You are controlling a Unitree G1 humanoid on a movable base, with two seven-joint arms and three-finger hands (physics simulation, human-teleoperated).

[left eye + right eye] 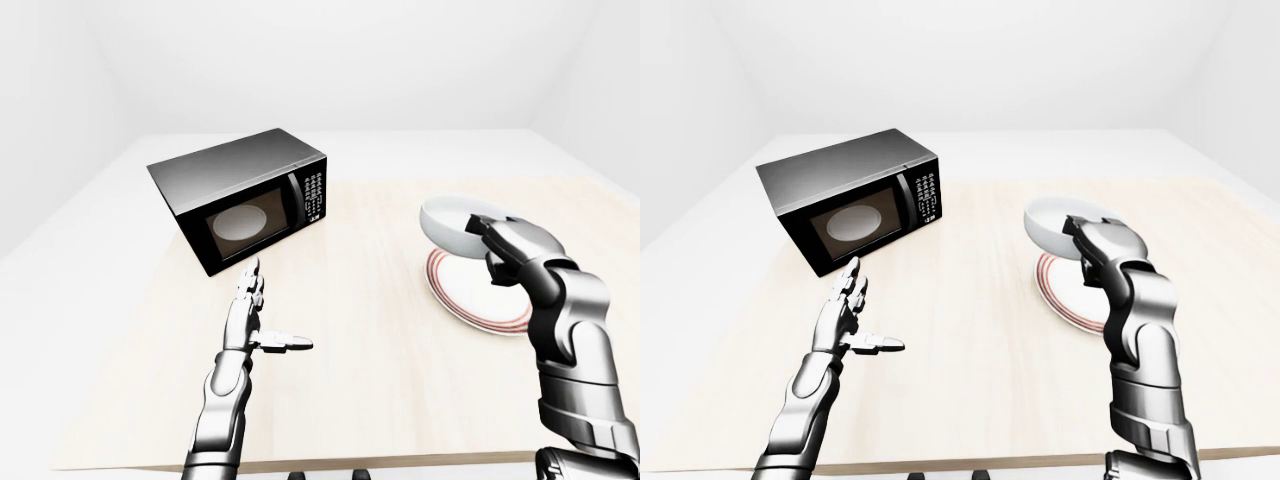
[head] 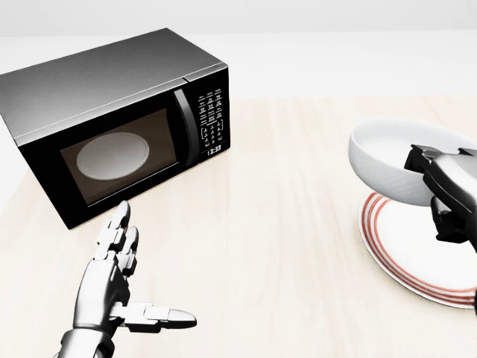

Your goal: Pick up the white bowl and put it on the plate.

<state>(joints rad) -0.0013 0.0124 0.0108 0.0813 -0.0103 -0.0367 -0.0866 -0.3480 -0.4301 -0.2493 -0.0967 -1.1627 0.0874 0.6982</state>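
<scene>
The white bowl [image 2: 387, 164] is tilted and held in the air just above the left part of the plate [image 2: 406, 250], a white plate with red rim rings lying on the wooden table at the right. My right hand [image 2: 440, 186] is shut on the bowl's right rim, fingers over the edge. My left hand [image 2: 123, 280] is open and empty, fingers straight and thumb out, hovering over the table below the microwave at the lower left.
A black microwave [image 2: 112, 119] stands on the table [image 2: 283, 224] at the upper left, door shut, a white turntable visible inside. The table's near edge shows at the bottom of the left-eye view [image 1: 400, 462]. White walls and floor surround it.
</scene>
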